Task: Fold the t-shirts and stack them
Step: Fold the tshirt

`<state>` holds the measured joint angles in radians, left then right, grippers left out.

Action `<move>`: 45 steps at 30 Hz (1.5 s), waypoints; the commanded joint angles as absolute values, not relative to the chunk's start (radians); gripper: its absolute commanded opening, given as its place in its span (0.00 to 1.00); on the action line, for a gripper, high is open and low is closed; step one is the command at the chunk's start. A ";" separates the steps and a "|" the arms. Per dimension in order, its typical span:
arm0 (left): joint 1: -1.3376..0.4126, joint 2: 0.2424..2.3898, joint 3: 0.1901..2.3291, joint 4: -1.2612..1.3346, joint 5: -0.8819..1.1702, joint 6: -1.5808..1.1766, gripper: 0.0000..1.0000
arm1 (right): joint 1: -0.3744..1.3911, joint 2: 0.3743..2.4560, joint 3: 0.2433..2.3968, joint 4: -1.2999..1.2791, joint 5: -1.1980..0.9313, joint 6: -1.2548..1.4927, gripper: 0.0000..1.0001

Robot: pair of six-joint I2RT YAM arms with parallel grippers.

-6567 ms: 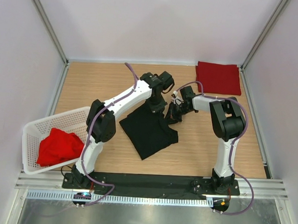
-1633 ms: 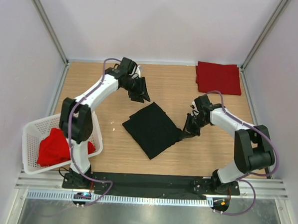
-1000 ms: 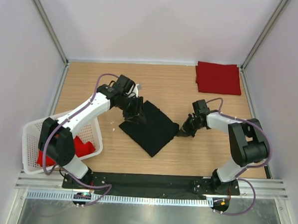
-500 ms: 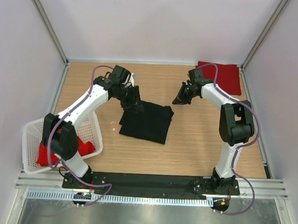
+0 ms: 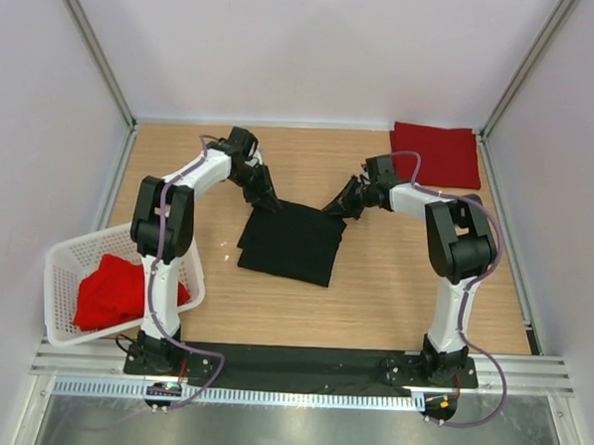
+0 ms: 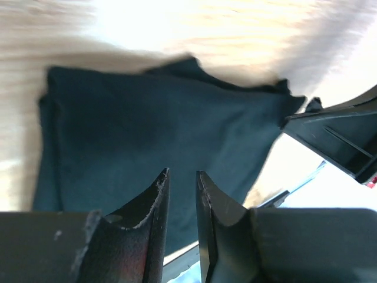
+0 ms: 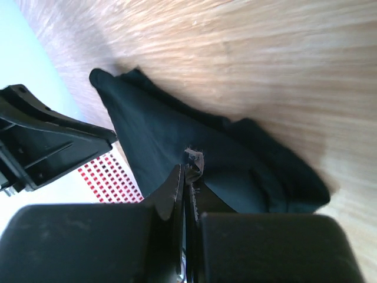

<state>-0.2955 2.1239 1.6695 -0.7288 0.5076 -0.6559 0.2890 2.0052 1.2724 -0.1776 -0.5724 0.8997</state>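
Observation:
The black t-shirt (image 5: 291, 242) lies folded flat as a rough rectangle at the table's middle. It also shows in the left wrist view (image 6: 147, 112) and the right wrist view (image 7: 171, 135). My left gripper (image 5: 264, 197) (image 6: 181, 172) is at its back left corner, jaws a narrow gap apart with nothing between them. My right gripper (image 5: 335, 208) (image 7: 187, 165) is at its back right corner, jaws pressed shut, and the shirt lies beyond the tips. A folded red t-shirt (image 5: 435, 155) lies at the back right. Another red t-shirt (image 5: 114, 293) is crumpled in the basket.
The white lattice basket (image 5: 71, 261) stands at the front left edge, beside the left arm's base. Its lattice shows in the right wrist view (image 7: 112, 180). Metal frame posts and white walls enclose the wooden table (image 5: 393, 287) on three sides.
The black shirt turned from a diamond into a squared rectangle and now lies still. My right gripper moved to its back right corner. My left gripper came down to the back left corner.

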 commanded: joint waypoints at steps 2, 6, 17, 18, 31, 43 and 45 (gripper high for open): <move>-0.270 2.164 1.718 -0.683 0.538 -0.670 0.25 | 0.282 2.043 1.256 -0.098 -0.580 0.943 0.01; -0.252 2.226 1.736 -0.683 0.531 -0.664 0.24 | 0.259 2.066 1.230 -0.100 -0.555 0.930 0.01; -0.236 2.292 1.781 -0.779 0.445 -0.581 0.20 | 0.212 2.068 1.227 -0.277 -0.477 0.735 0.01; -0.236 2.261 1.784 -0.784 0.446 -0.583 0.21 | 0.212 2.060 1.247 -0.310 -0.473 0.688 0.01; -0.238 1.898 1.513 -0.783 0.557 -0.624 0.32 | 0.370 1.850 1.238 -0.452 -0.662 0.603 0.02; -0.236 1.881 1.226 -0.758 0.402 -0.617 0.17 | 0.454 1.845 0.881 -0.184 -0.796 0.652 0.02; -0.236 1.919 1.226 -0.799 0.364 -0.594 0.14 | 0.442 1.835 0.828 -0.172 -0.784 0.643 0.02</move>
<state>-0.2417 1.8969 1.2144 -0.7544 0.4431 -0.6239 0.4576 1.8725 0.8925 -0.2089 -0.7925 0.6548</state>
